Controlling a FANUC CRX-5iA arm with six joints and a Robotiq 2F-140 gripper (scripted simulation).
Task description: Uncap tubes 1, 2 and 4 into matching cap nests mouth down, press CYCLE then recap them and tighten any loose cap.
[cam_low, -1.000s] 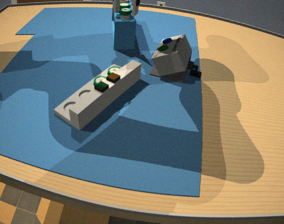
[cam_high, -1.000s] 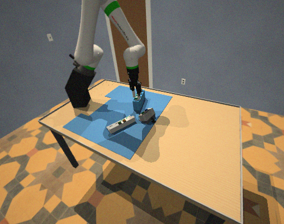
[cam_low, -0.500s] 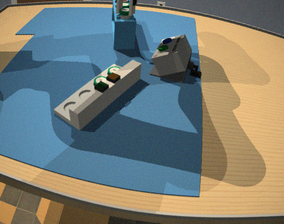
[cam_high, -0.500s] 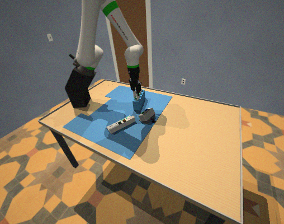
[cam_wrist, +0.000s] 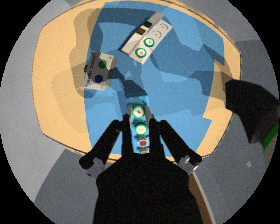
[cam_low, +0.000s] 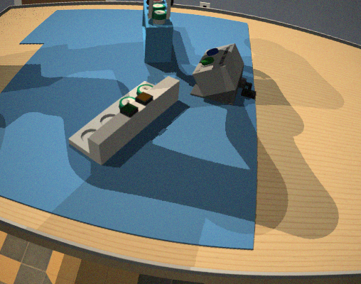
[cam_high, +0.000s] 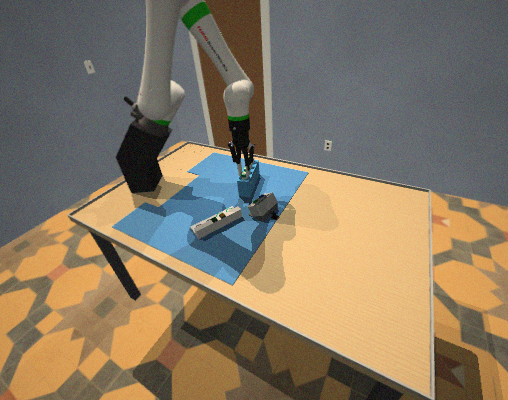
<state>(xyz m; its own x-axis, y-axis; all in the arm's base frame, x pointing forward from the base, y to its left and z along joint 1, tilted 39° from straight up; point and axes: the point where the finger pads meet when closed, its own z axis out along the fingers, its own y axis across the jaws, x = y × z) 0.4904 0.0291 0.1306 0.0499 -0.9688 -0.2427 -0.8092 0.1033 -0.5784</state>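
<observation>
A wooden table (cam_high: 367,252) with a grey rim carries a blue mat (cam_low: 190,193). On the mat stand the blue decapping station (cam_low: 158,38), the grey cap tray (cam_low: 111,136) and the small grey desk (cam_low: 222,74).
</observation>
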